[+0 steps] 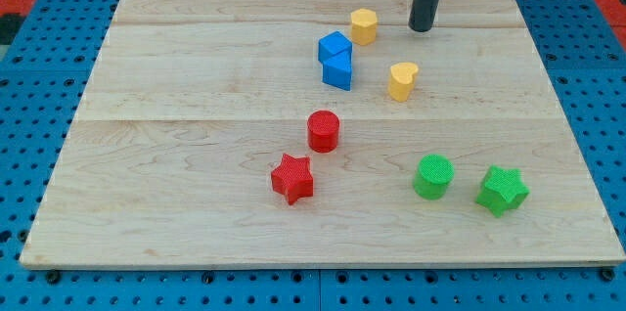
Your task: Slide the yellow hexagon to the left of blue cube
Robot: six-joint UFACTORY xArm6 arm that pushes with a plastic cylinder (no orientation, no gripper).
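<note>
The yellow hexagon sits near the view's top, just up and right of the blue cube. A second blue block touches the cube from below. My tip rests on the board to the right of the yellow hexagon, apart from it by a small gap. A yellow heart lies below my tip, to the right of the blue blocks.
A red cylinder and a red star lie in the lower middle. A green cylinder and a green star lie at the lower right. The wooden board rests on a blue pegboard.
</note>
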